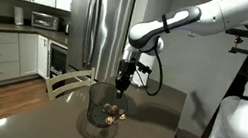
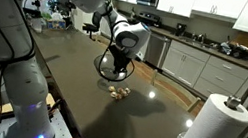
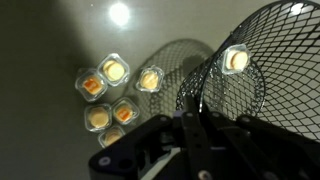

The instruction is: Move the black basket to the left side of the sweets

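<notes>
Closest to the wrist camera, the claw (image 3: 190, 135) is seen at the bottom edge, its dark fingers drawn together on the rim of the black basket (image 3: 255, 60); it is closed on that rim. To the left, the sweets (image 3: 108, 95) are spread on the dark table (image 3: 40, 40) as a loose cluster of round golden pieces in clear wrappers. To the right, the view is filled by the basket's wire mesh, and a single wrapped piece (image 3: 236, 60) is seen through it; whether it lies inside the basket or behind it cannot be told.

In an exterior view, a pale chair (image 1: 66, 82) is placed at the far left edge of the table, the basket (image 1: 104, 104) is held tilted from above by the claw (image 1: 122, 79), and the sweets (image 1: 116, 115) are glimpsed at its lower right side.

In an exterior view, the basket (image 2: 114, 67) is shown just beyond the sweets (image 2: 118, 91), and a paper towel roll (image 2: 218, 125) is stood well apart at the near right. The basket is lifted off the table.
</notes>
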Controlling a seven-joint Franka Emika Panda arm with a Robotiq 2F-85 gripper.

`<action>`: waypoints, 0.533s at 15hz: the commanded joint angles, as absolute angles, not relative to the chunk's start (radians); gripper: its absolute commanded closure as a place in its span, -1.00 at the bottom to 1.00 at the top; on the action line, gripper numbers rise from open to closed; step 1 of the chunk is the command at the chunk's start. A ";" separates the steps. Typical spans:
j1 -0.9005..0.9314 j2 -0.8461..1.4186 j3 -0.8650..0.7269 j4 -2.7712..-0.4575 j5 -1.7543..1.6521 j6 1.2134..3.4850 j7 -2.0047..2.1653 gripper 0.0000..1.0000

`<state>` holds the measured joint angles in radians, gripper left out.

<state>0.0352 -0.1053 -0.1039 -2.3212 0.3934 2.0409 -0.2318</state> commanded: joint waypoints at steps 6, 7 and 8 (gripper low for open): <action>0.019 0.046 -0.040 -2.200 0.468 1.918 -0.317 0.91; 0.019 0.055 -0.034 -2.195 0.468 1.919 -0.316 0.91; 0.021 0.060 -0.027 -2.195 0.459 1.937 -0.311 0.91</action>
